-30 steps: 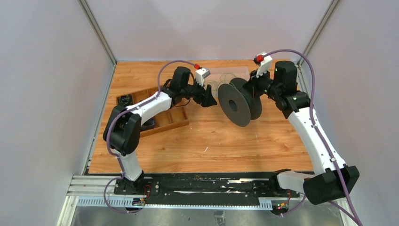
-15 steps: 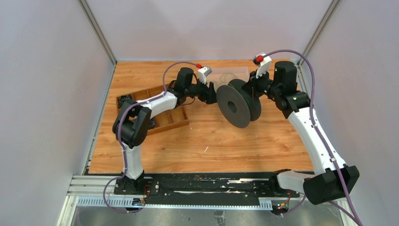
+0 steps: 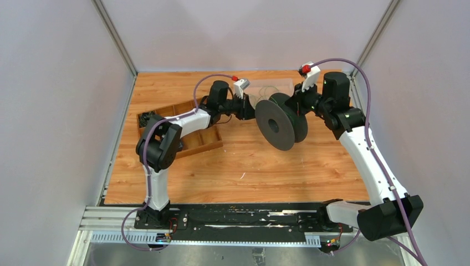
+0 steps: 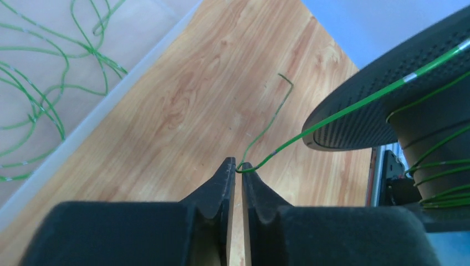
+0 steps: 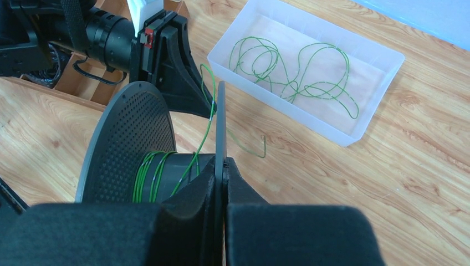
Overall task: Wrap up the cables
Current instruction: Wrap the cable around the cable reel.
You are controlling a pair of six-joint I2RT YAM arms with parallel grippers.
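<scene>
A black spool (image 3: pixel 280 122) hangs above the table, and my right gripper (image 5: pixel 223 162) is shut on the edge of its near flange (image 5: pixel 220 116). A few turns of thin green cable (image 5: pixel 145 172) lie on its core. From there a strand (image 4: pixel 332 118) runs to my left gripper (image 4: pixel 237 163), whose jaws are pressed almost together with the strand pinched at the tips. The strand's free end (image 4: pixel 280 94) sticks out past the tips over the wood. In the top view the left gripper (image 3: pixel 250 108) sits just left of the spool.
A clear plastic bin (image 5: pixel 354 138) behind the spool holds more loose green cables (image 5: pixel 288 72). A wooden divided tray (image 3: pixel 194 141) with black cord bundles (image 3: pixel 147 117) lies at the left, under the left arm. Walls enclose the table on three sides.
My left arm has moved right, up to the spool, and its jaws have closed from wide open onto the green strand. The right arm and spool have not moved.
</scene>
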